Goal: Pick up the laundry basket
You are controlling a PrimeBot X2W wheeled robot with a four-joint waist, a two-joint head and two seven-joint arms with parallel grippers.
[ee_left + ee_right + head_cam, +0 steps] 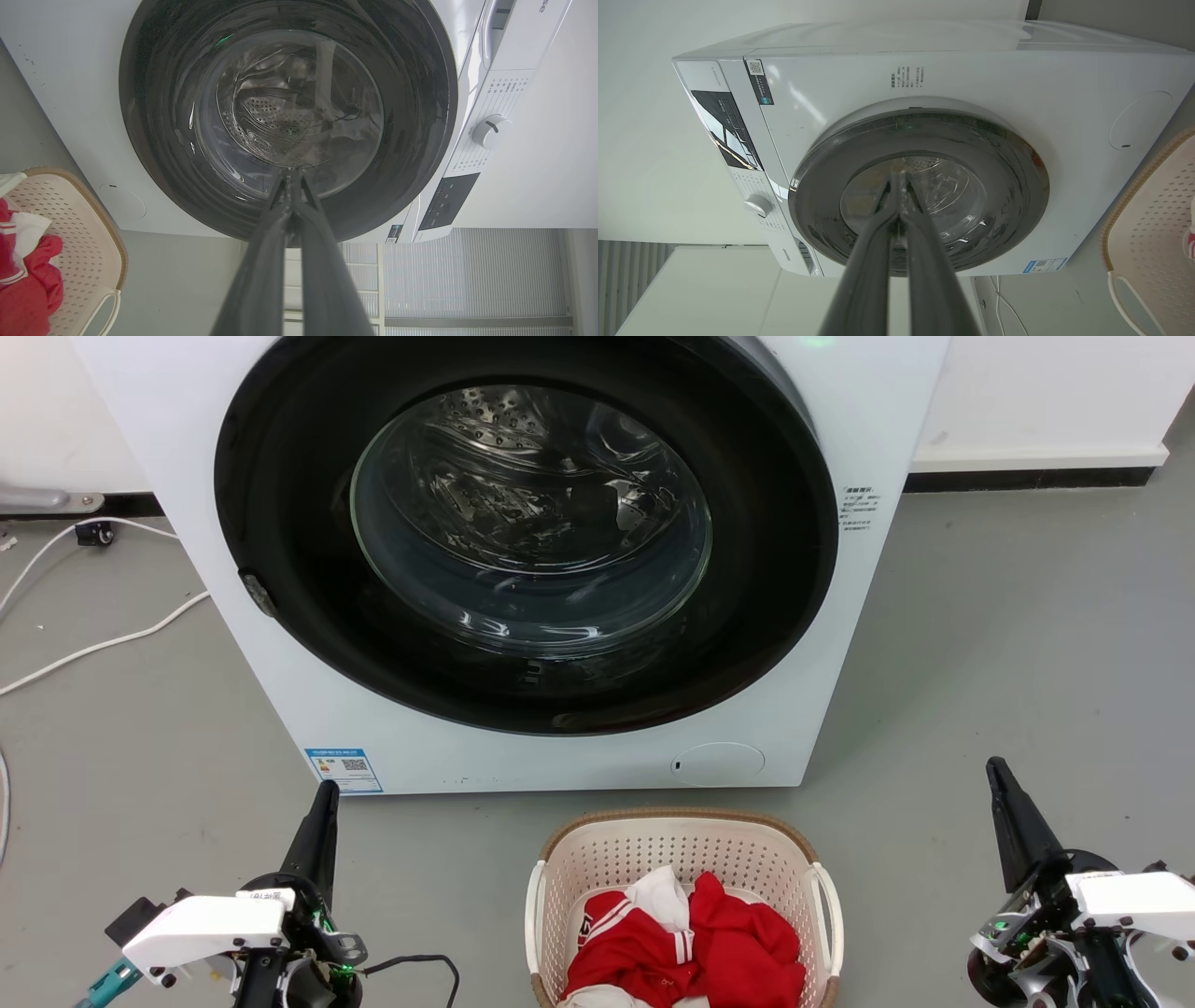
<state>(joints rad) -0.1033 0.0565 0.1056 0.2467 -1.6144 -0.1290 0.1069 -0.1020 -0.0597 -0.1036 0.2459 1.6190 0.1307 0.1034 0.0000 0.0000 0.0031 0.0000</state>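
Note:
The laundry basket, cream-white and perforated with a brown rim and white side handles, stands on the floor at the bottom middle of the head view, holding red and white clothes. My left gripper is shut, well to the basket's left, its tip pointing at the washing machine. My right gripper is shut, well to the basket's right. Neither touches the basket. The left wrist view shows the basket at its left edge beside my shut left gripper. The right wrist view shows the basket at its right edge, and my right gripper shut.
A white front-loading washing machine with a dark round door stands right behind the basket. White cables lie on the grey floor at the left. Bare floor lies on both sides of the basket.

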